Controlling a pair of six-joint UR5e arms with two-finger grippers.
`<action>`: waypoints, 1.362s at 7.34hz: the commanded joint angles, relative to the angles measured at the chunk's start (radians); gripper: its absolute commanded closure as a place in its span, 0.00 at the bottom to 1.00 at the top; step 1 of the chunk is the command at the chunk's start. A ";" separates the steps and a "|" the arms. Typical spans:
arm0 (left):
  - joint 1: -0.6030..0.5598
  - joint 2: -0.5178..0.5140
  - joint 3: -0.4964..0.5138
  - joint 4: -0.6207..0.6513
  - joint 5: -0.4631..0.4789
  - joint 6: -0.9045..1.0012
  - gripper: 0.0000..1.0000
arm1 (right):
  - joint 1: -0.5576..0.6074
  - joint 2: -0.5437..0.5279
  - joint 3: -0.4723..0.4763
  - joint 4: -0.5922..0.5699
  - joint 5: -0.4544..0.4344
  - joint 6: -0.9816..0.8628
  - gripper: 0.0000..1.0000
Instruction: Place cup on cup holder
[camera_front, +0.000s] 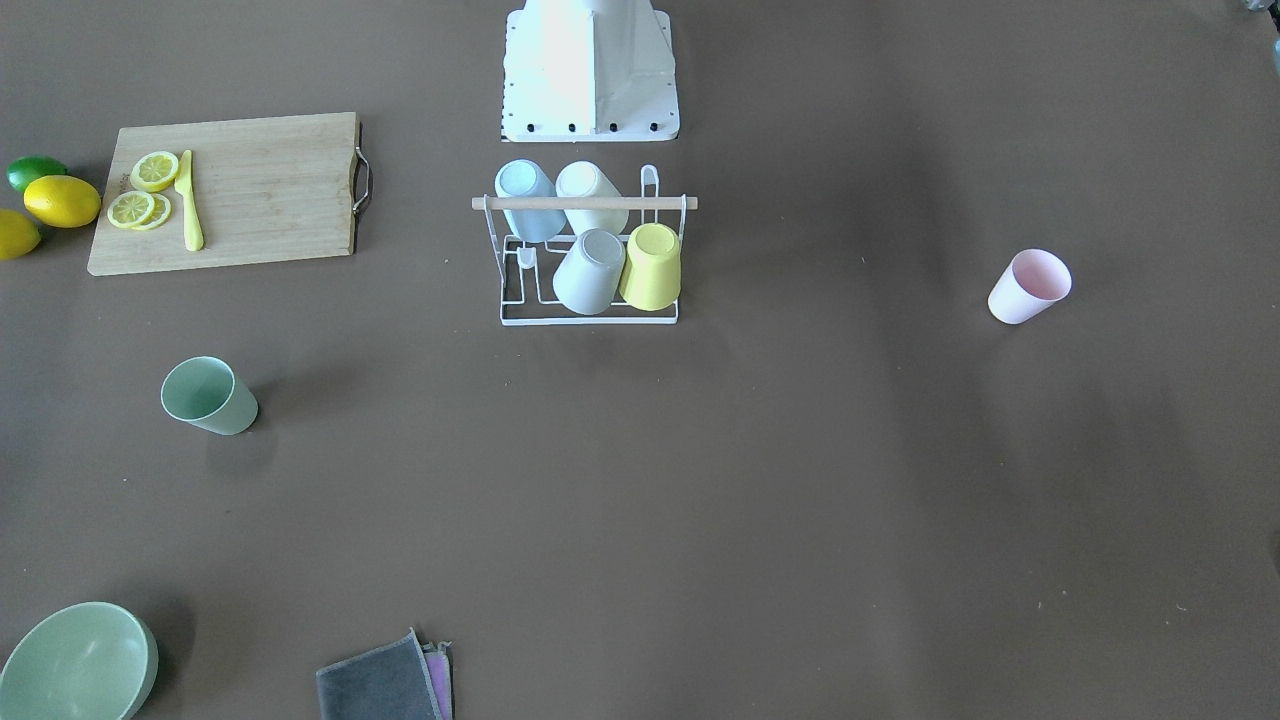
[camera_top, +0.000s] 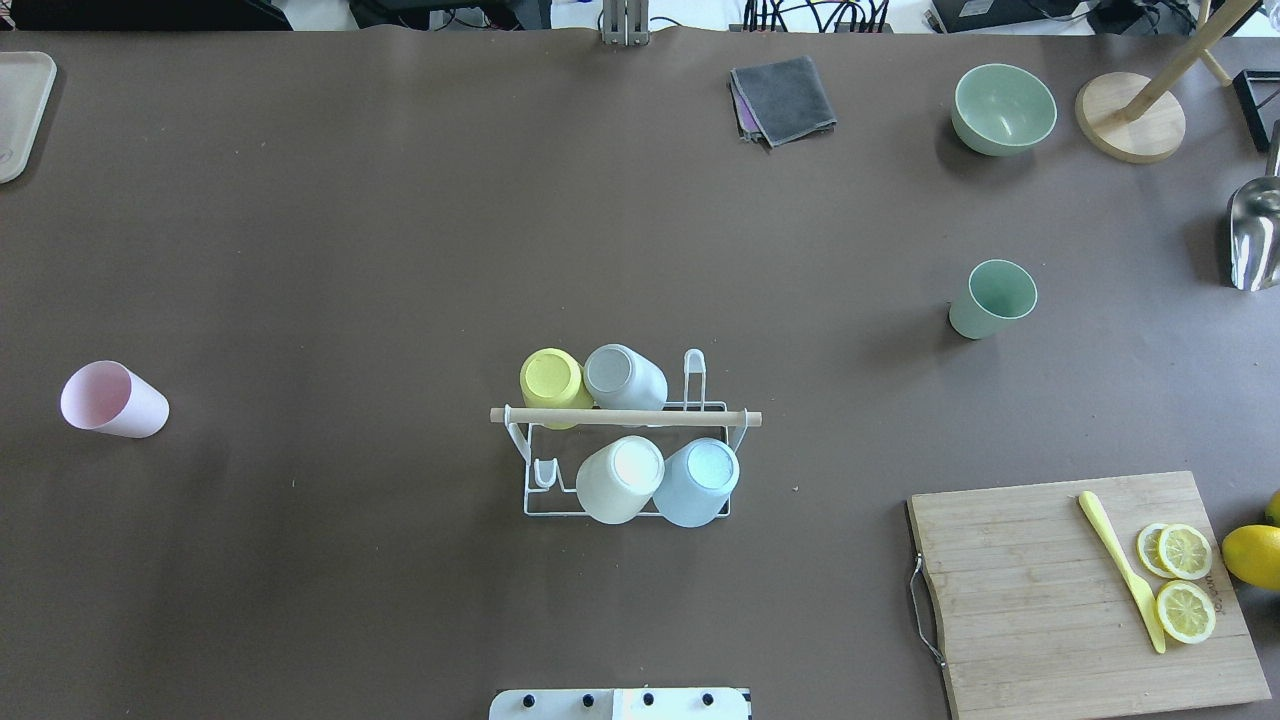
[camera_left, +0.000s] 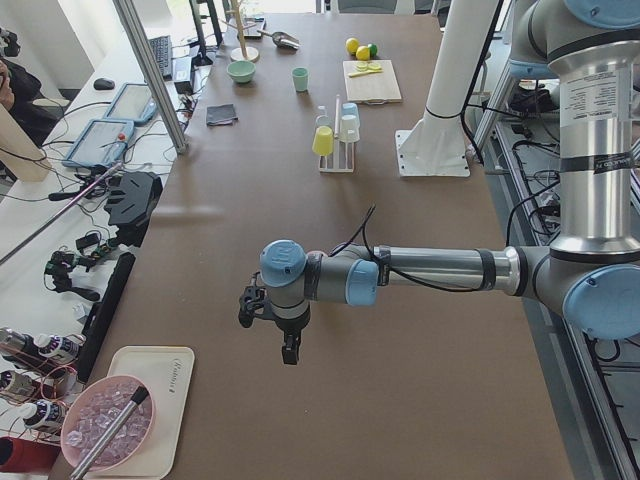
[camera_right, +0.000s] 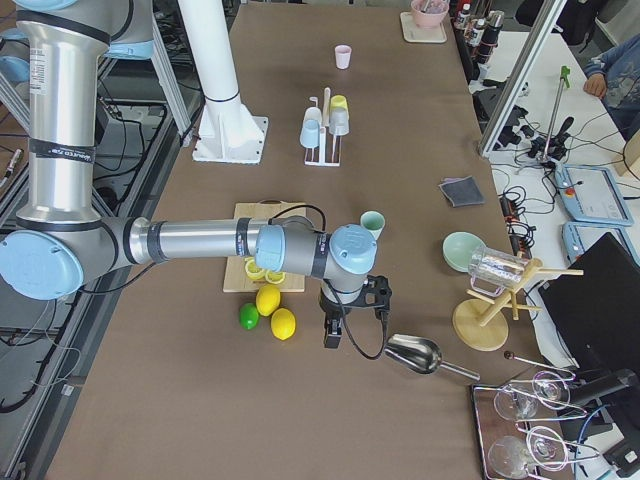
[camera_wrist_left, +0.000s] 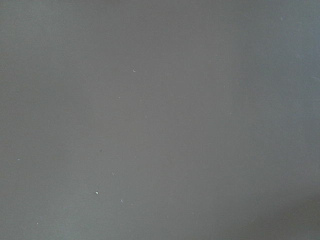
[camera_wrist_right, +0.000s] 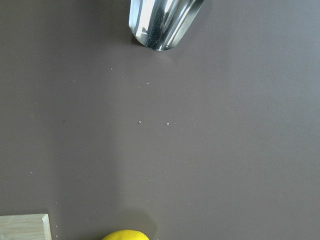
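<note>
The cup holder (camera_top: 625, 417) carries a cream cup (camera_top: 620, 478) and a blue cup (camera_top: 698, 480) upside down on its near row, and a yellow cup (camera_top: 553, 385) and a grey cup (camera_top: 622, 375) on its far row. A pink cup (camera_top: 112, 400) stands mouth up well to the holder's left, and a green cup (camera_top: 990, 298) well to its right and farther out. The left gripper (camera_left: 288, 352) hangs far beyond the holder's left and the right gripper (camera_right: 332, 335) far beyond its right, beside the lemons (camera_right: 275, 312); how their jaws stand I cannot tell.

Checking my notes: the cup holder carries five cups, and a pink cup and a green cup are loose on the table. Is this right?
Not five: the overhead view shows four cups on the cup holder. The pink cup and green cup are loose on the table.
</note>
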 joint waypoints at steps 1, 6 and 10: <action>0.000 -0.001 -0.001 0.000 0.000 0.000 0.02 | 0.000 0.003 0.004 0.001 -0.004 -0.001 0.00; 0.000 -0.003 -0.002 0.000 0.000 0.002 0.02 | -0.009 0.038 0.007 0.001 -0.002 -0.001 0.00; 0.002 -0.004 -0.002 0.000 0.000 0.000 0.02 | -0.061 0.065 0.061 -0.002 -0.028 -0.002 0.00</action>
